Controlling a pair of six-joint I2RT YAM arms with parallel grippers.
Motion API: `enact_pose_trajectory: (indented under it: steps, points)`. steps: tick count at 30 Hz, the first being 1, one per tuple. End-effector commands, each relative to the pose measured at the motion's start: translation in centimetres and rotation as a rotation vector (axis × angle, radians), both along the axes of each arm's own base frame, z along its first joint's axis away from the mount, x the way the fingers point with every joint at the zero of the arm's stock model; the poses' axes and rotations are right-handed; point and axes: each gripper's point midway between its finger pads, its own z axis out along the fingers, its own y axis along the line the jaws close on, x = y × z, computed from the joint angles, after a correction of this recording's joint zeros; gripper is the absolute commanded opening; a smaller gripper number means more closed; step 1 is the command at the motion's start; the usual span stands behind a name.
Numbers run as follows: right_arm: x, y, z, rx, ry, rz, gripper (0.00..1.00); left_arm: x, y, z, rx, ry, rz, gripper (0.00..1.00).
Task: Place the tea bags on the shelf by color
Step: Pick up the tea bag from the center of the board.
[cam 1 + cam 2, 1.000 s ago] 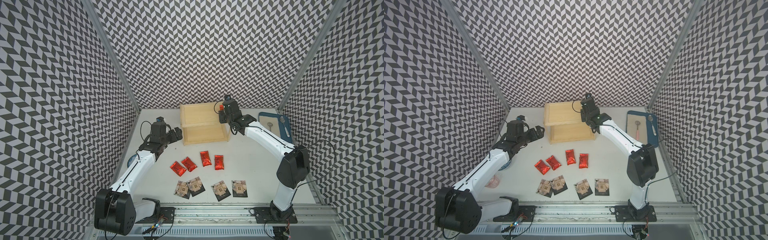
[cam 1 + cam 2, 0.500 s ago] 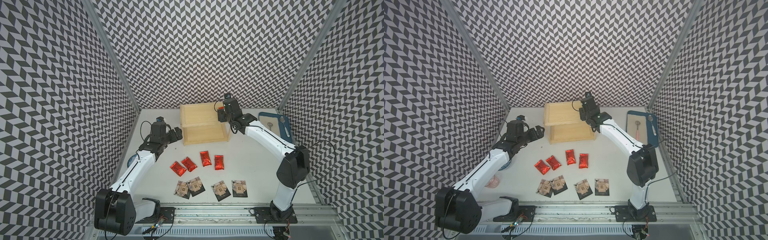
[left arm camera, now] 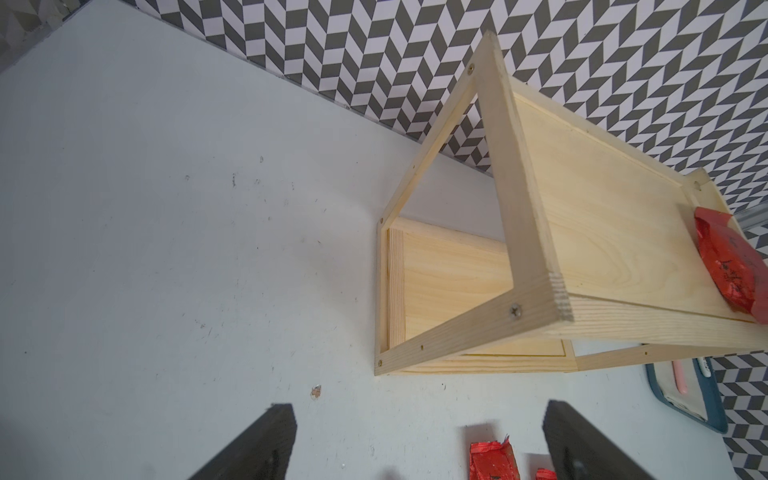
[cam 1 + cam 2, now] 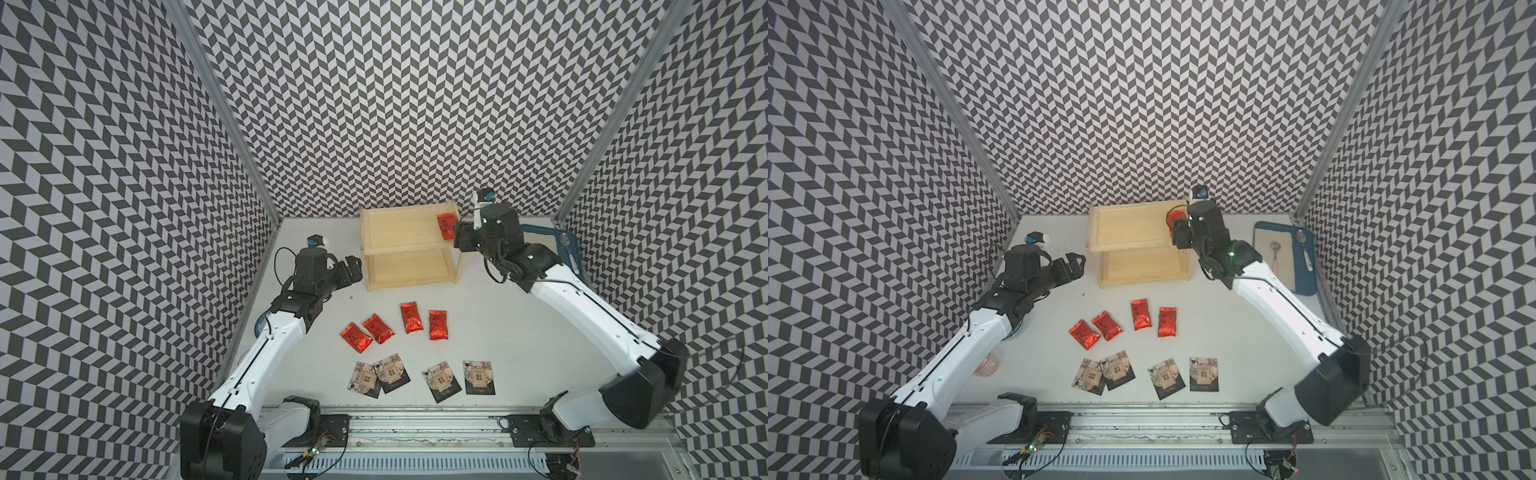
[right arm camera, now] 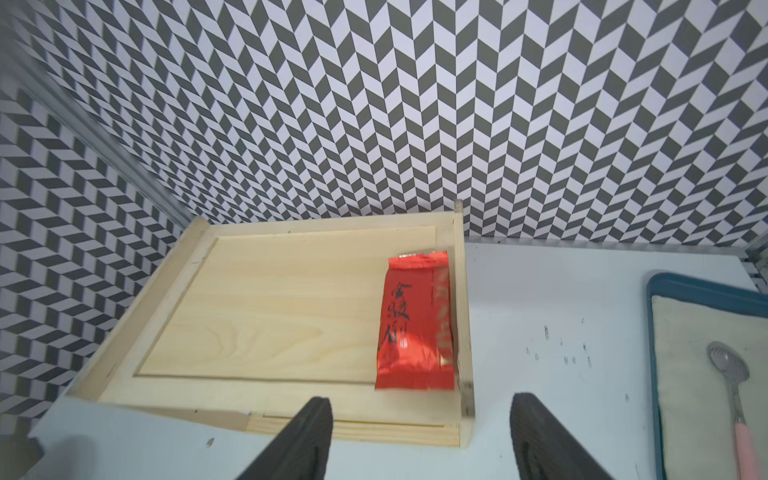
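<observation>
My right gripper (image 5: pixel 420 399) hangs just short of the shelf (image 5: pixel 332 220), jaws apart and holding nothing. One red sachet (image 5: pixel 415 324) lies flat on the top board, against the end rim nearest that arm. My left gripper (image 3: pixel 419 409) is spread wide and empty too. Four red sachets (image 4: pixel 377 328) and four black packets (image 4: pixel 441 376) lie on the table (image 4: pixel 498 332). I judge them light, thin and slick, so I'd pinch lightly across the narrow width, mid-body.

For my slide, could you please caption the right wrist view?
Red sachet on the shelf top, open jaws clear of it.
</observation>
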Motion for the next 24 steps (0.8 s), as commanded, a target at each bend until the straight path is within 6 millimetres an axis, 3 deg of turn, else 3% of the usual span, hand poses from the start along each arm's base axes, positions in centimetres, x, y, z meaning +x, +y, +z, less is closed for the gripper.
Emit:
enact_pose_trajectory:
  steps: [1, 7, 13, 18, 24]
  points:
    - [-2.7, 0.8, -3.3, 0.082, 0.056, 0.024, 0.72, -0.7, 0.0, -0.4, 0.006, 0.016, -0.003, 0.98]
    - [-7.6, 2.7, -11.5, 0.121, 0.208, 0.091, 0.72, -0.8, 0.4, -0.8, 0.033, 0.032, 0.007, 0.98]
    - [-9.9, 5.0, -18.6, 0.097, 0.353, 0.137, 0.72, -0.9, 0.5, -1.5, 0.037, 0.039, 0.010, 0.98]
    - [-10.1, 5.3, -22.1, 0.056, 0.418, 0.130, 0.74, -0.7, 0.4, -2.3, 0.041, 0.057, 0.005, 0.98]
    - [-10.1, 5.1, -23.8, 0.038, 0.450, 0.105, 0.74, -0.9, 0.4, -2.9, 0.046, 0.066, 0.002, 0.97]
